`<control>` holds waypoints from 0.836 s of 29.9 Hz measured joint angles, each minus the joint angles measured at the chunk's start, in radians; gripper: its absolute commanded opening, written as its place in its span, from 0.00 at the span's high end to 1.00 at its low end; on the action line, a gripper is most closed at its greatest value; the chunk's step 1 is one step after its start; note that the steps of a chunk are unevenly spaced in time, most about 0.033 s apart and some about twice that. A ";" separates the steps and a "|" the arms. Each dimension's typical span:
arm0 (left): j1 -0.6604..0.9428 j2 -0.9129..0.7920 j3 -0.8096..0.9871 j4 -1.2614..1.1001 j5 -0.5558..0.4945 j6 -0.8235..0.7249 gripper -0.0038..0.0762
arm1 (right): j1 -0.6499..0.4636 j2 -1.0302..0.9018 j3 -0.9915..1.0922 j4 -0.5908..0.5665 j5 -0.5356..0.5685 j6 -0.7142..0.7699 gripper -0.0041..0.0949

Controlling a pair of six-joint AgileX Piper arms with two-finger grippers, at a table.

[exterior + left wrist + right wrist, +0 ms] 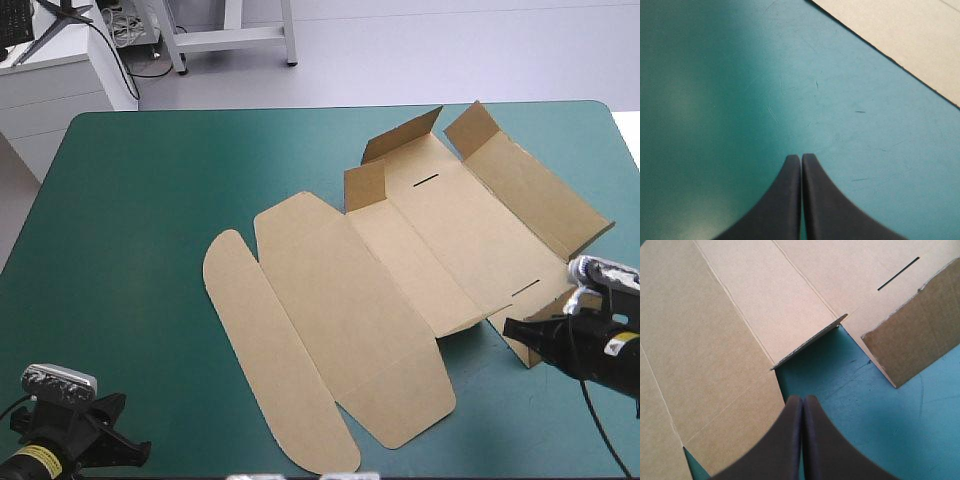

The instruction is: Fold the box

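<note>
The brown box (400,270) lies as a cut sheet across the middle and right of the teal-green table. Its long lid panels lie flat toward the front left. The wall (540,190) and end flaps at its far right stand partly raised. My right gripper (508,325) is shut and empty, well above the box's near right corner. In the right wrist view its tips (802,397) point at a slightly lifted flap edge (810,342), with a raised flap (915,335) beside it. My left gripper (801,156) is shut over bare cover, the box edge (910,35) ahead of it.
The left gripper (140,452) sits at the table's front left corner, well away from the box. The teal-green cover (140,200) shows bare on the left side. The table's right edge lies close behind the right arm.
</note>
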 measured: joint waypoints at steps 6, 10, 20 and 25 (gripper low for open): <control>0.000 0.000 0.000 -0.002 0.000 0.000 0.96 | 0.000 0.180 -0.090 0.021 0.069 0.008 0.67; 0.000 0.000 0.001 -0.002 0.000 0.000 0.96 | 0.000 0.262 -0.118 0.035 0.075 0.007 0.51; 0.000 0.000 0.001 -0.002 0.000 0.000 0.96 | 0.001 0.444 -0.125 0.114 0.072 0.279 0.42; 0.000 0.000 0.001 -0.002 0.000 0.000 0.96 | 0.001 0.540 -0.125 0.187 0.067 0.354 0.42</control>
